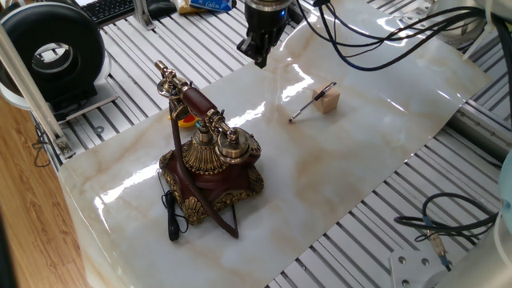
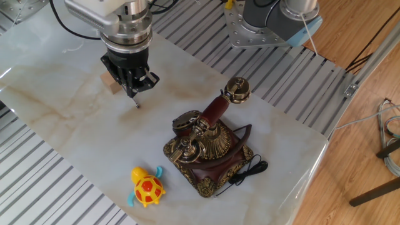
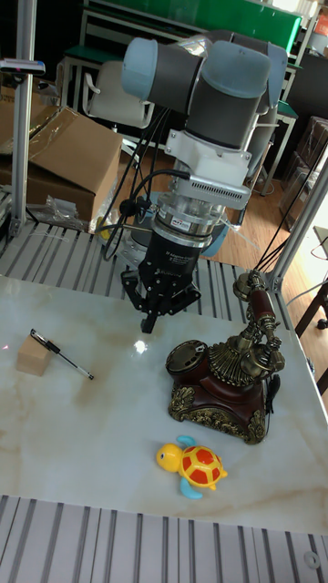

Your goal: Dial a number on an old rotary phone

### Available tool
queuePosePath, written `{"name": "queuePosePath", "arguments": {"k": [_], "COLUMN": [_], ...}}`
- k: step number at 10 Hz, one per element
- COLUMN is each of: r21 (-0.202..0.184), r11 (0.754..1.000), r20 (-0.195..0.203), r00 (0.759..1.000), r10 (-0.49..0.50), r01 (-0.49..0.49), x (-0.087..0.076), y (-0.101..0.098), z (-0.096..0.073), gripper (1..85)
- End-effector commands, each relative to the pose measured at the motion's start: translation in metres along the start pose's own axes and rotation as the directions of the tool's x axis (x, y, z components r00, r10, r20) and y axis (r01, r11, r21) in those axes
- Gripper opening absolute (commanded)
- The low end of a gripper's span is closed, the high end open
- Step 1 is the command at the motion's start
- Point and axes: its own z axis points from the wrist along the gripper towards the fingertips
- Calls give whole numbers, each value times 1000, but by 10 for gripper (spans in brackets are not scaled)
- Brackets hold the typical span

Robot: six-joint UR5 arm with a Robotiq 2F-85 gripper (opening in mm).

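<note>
The old rotary phone (image 2: 208, 149) is sitting near the middle of the pale marble-patterned table (image 2: 62, 119), its handset (image 1: 190, 102) resting across the brass cradle and its black cord (image 1: 171, 214) trailing off the base toward the table edge. It is looking like a heavy, rigid piece with a broad filigreed base, so I am judging it unlikely to slide under a light push, though the handset is only lying loose in the cradle and could be knocked off. The dial (image 3: 190, 352) is showing on the sloped face toward the gripper's side in the tall fixed view, and that is where contact belongs: a fingertip pressed into one hole and swept round, not a grasp on the body. The gripper (image 2: 134, 87) is hanging above the table, well apart from the phone, with its fingers drawn together to a narrow tip and nothing between them. A wooden block with a thin stick (image 1: 318, 99) is lying just beside it, and a toy turtle (image 2: 146, 187) is sitting near the phone.
</note>
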Motion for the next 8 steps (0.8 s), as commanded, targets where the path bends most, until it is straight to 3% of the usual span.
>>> {"name": "queuePosePath", "arguments": {"k": [1,2,4,5,6,7,8], "r21": [10,7,22,-46,-53,-38,15], "r11": [999,1000,999,997,997,994,992], "r20": [-33,-68,-85,-81,-76,-93,-104], "r00": [999,997,996,995,995,991,987], "r10": [-35,-24,25,52,59,94,124], "r01": [35,25,-23,-56,-63,-98,-123], "x": [10,19,23,22,20,26,34], "y": [-5,-4,-4,14,15,13,0], "z": [-1,-1,-4,-5,-8,-10,-14], "gripper": [13,13,13,13,13,13,13]}}
